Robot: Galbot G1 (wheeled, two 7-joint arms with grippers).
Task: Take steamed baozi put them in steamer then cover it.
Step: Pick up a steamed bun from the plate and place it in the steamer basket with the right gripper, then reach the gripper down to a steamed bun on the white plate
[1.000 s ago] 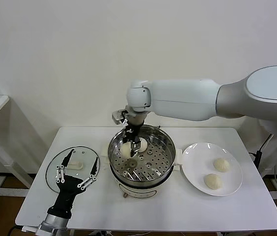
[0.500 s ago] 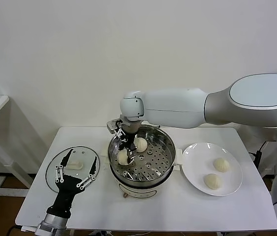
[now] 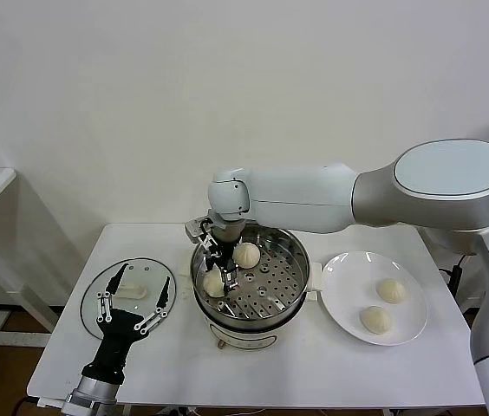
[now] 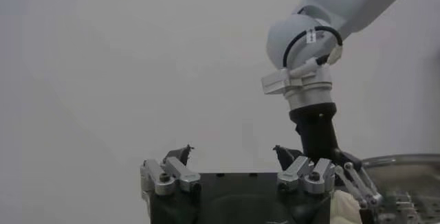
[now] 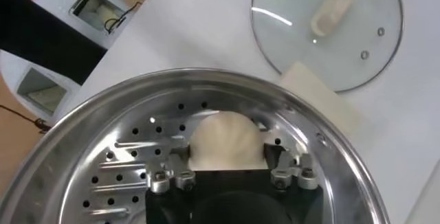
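Now | right claw (image 3: 220, 267) open astride cream-white round dough bun (image 5: 225, 138) in shiny steel steamer (image 3: 290, 249), 9 o'clock side | risk: lifting drags bun | left claw (image 3: 132, 296) open over glass cover (image 3: 97, 290)

Right hand (image 5: 227, 155) spread around baozi (image 5: 225, 138) in steamer (image 5: 124, 102).

Glossy white-grey right arm (image 3: 331, 198), black grippers — silver finger links
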